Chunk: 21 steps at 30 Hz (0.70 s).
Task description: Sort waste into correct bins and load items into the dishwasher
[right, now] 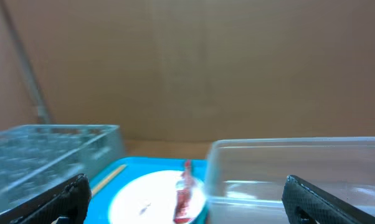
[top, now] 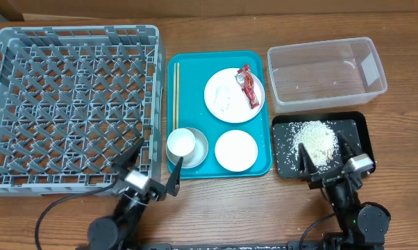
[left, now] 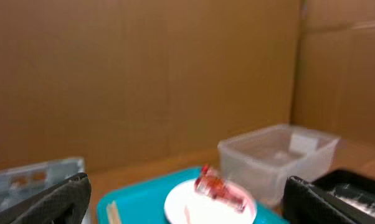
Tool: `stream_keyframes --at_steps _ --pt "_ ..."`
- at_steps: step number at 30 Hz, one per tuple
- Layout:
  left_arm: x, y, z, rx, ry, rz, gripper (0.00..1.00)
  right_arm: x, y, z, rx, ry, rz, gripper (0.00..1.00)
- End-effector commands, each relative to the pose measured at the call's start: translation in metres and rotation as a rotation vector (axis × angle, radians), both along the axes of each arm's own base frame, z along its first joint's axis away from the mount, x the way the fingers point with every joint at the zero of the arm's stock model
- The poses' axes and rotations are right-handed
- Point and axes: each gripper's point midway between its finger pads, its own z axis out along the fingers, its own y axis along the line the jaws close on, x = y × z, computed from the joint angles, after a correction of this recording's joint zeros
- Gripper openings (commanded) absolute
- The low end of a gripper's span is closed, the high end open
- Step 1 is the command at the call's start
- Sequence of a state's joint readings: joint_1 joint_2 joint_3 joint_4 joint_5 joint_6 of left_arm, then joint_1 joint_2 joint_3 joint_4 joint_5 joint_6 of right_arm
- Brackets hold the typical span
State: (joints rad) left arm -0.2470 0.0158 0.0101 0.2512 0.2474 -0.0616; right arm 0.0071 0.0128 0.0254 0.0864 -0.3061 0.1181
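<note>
1. The grey dish rack (top: 77, 31) stood at the left of the table. No dishes were seen in it.
2. The teal tray (top: 195, 76) lay just right of the rack and held all the tableware.
3. The large white plate (top: 226, 101) sat at the tray's far right. The red wrapper (top: 248, 87) lay on the plate's right side. A small crumpled white scrap (top: 238, 78) lay beside the wrapper's upper end; it was too small to identify with certainty.
4. The smaller white plate (top: 236, 150) sat at the tray's near right. The pale bowl (top: 198, 154) sat at the near left with the white cup (top: 181, 144) inside it.
5. The chopsticks (top: 175, 97) lay side by side along the tray's left edge.
6. The clear tub (top: 327, 97) stood right of the tray with nothing visible inside. The black tray (top: 358, 128) lay in front of it and carried a heap of rice grains (top: 314, 139).
7. The left gripper (top: 152, 167) hovered at the rack's near right corner, close to the bowl. Its jaws were spread wide and held nothing.
8. The right gripper (top: 325, 154) hovered over the near edge of the black tray. Its jaws were likewise spread wide and held nothing.
</note>
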Motion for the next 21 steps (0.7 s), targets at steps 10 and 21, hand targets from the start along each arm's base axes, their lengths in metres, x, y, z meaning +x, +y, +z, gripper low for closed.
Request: stream_keyframes --at_steps 10,21 --pt "-0.008 0.011 0.105 -0.027 0.225 0.037 1.00 -0.012 0.014 0.098 0.051 0.255 0.092 1.00" --pt "0.053 -0.010 0.091 0.150 0.896 0.030 1.00 0.069 0.019 0.091 0.103 0.921 0.093 1.00"
